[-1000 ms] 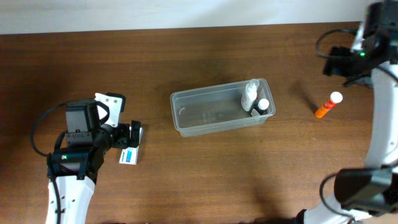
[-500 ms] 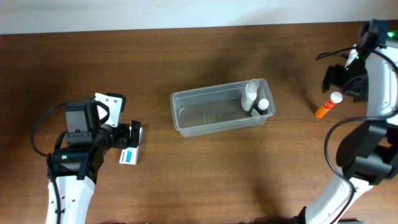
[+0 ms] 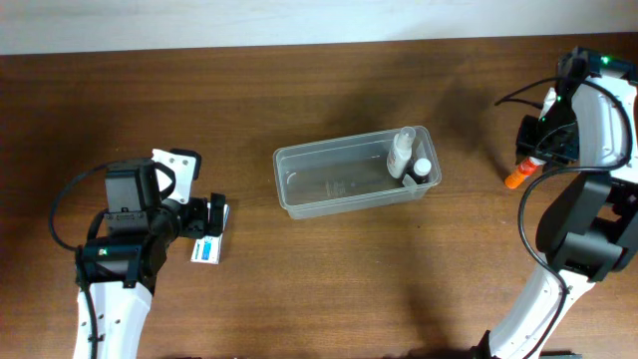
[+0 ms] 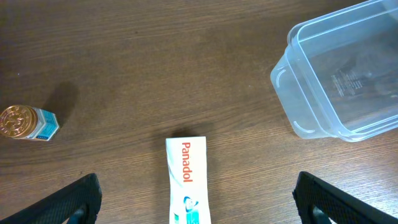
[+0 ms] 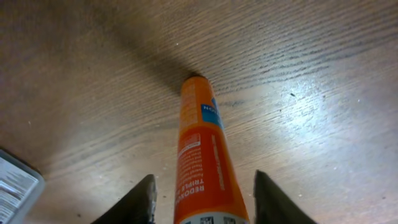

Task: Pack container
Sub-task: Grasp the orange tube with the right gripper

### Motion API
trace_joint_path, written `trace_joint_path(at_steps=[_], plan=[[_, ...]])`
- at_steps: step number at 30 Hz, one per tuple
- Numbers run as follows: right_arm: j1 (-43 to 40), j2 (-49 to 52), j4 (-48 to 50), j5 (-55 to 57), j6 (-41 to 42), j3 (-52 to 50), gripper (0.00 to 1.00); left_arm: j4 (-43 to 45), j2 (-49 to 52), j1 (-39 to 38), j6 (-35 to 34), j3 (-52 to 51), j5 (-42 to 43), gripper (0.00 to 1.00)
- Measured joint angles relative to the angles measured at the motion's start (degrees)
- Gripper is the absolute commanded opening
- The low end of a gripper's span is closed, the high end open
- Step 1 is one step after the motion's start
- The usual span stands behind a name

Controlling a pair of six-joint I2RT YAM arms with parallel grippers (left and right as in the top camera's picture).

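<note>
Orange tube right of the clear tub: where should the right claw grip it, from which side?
Grip the orange plastic tube across its mid-body, from straight above. It stands upright on the wooden table, and the open right claw straddles it, one finger along each long side.

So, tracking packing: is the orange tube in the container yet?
Out: the orange tube stands on the table, outside the container, between the right gripper's open fingers.

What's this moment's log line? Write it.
right pincer: open, straddling orange tube | left pincer: open above Panadol box | container: two bottles inside
</note>
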Motion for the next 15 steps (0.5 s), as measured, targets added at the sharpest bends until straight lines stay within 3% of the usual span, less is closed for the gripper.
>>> trace_joint_path(at_steps=[11, 15], plan=[[0.0, 0.0, 0.0, -0.2, 0.0, 0.0, 0.15, 0.0, 0.0, 0.0, 0.0, 0.0, 0.0, 0.99], [0.0, 0.0, -0.2, -0.2, 0.0, 0.0, 0.13, 0.0, 0.0, 0.0, 0.0, 0.0, 0.0, 0.99]])
